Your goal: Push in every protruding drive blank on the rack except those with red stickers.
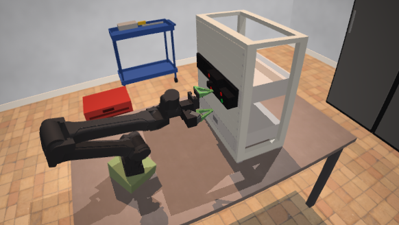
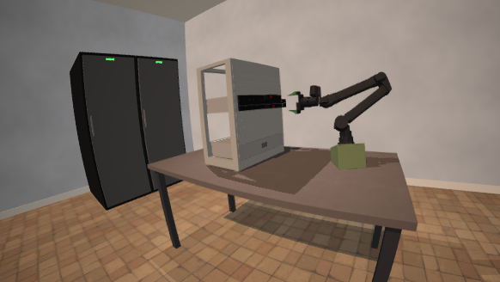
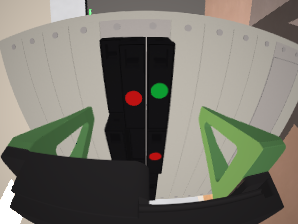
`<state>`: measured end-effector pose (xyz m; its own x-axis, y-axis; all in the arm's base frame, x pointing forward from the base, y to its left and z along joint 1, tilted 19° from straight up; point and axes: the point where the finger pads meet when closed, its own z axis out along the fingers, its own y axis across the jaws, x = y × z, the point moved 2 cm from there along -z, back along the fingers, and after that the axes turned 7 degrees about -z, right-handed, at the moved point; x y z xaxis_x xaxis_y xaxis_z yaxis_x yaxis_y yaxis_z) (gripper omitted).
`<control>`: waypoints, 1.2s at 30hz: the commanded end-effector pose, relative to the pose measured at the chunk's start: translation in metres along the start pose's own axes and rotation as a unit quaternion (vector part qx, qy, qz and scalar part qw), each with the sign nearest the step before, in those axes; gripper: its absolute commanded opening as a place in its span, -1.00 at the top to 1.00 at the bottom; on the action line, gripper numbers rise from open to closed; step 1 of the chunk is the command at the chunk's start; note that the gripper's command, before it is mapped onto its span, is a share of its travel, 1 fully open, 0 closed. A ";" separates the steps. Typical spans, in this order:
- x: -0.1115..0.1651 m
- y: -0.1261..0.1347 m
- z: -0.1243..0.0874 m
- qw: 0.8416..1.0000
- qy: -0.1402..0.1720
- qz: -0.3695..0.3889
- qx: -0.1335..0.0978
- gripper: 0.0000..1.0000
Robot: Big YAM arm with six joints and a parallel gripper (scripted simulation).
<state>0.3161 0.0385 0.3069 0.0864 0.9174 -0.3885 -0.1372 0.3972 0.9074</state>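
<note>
- Rack (image 1: 223, 51): stands on the table (image 1: 308, 137), directly ahead of the gripper.
- Blanks (image 1: 227, 94): black, on the rack front, just beyond the fingertips; red and green stickers visible.
- Gripper (image 1: 203, 101): fully open, empty, near the blanks, not touching.

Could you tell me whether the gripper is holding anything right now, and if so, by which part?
Nothing is held: the gripper is wide open, its green fingers facing the rack's black drive blanks.

The rack (image 1: 219, 51) stands on the table (image 1: 329, 137) toward its far right corner. The arm's base (image 1: 118, 173) sits near the left edge, the gripper (image 1: 203, 101) just before the rack's drive blanks (image 1: 219, 84).
</note>
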 end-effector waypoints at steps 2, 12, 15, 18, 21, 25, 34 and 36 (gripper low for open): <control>-0.004 0.020 0.007 1.000 0.000 0.009 -0.013 -1.00; -0.004 0.020 0.007 1.000 0.000 0.009 -0.013 1.00; -0.004 0.020 0.007 1.000 0.000 0.009 -0.013 1.00; -0.004 0.020 0.007 1.000 0.000 0.009 -0.013 1.00; -0.004 0.020 0.007 1.000 0.000 0.009 -0.013 1.00; -0.004 0.020 0.007 1.000 0.000 0.009 -0.013 1.00; -0.004 0.020 0.007 1.000 0.000 0.009 -0.013 1.00; -0.004 0.020 0.007 1.000 0.000 0.009 -0.013 1.00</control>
<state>0.3161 0.0385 0.3069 0.0864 0.9174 -0.3884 -0.1372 0.3971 0.9074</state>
